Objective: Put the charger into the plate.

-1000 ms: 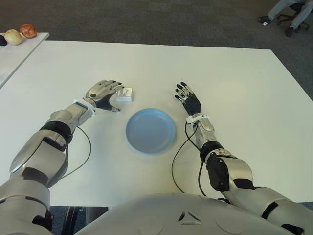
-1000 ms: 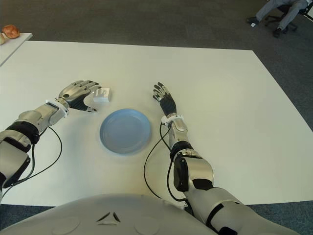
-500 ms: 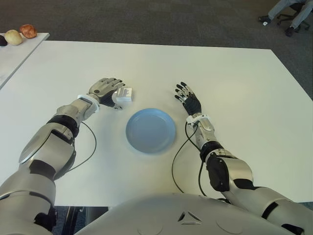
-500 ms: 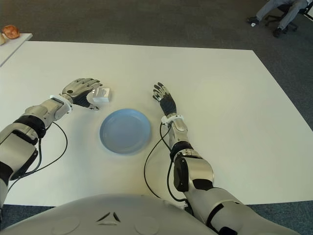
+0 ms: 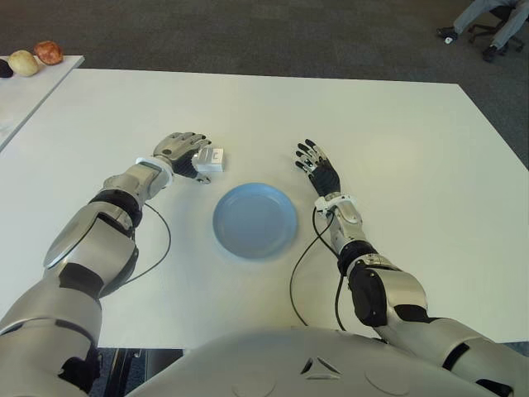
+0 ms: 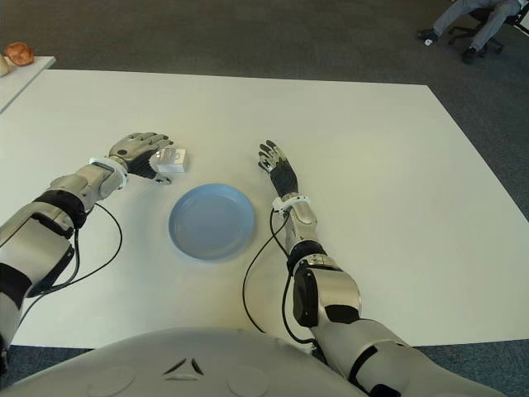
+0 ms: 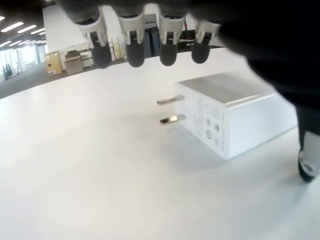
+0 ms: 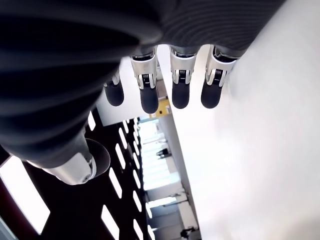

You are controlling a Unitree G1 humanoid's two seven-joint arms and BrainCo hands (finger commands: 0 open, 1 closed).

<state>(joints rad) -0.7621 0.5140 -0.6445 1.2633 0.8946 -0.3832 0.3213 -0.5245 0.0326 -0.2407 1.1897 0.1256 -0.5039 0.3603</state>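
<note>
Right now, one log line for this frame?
phase: reach | left hand open beside charger, not gripped | charger on table, outside plate | right hand open, idle, right of plate

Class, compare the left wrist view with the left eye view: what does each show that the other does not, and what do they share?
Only the left wrist view shows the charger's two metal prongs. Only the left eye view shows the blue plate and the right robot hand, open beside it. Both show the white charger lying on the table, with the left robot hand open beside it.
</note>
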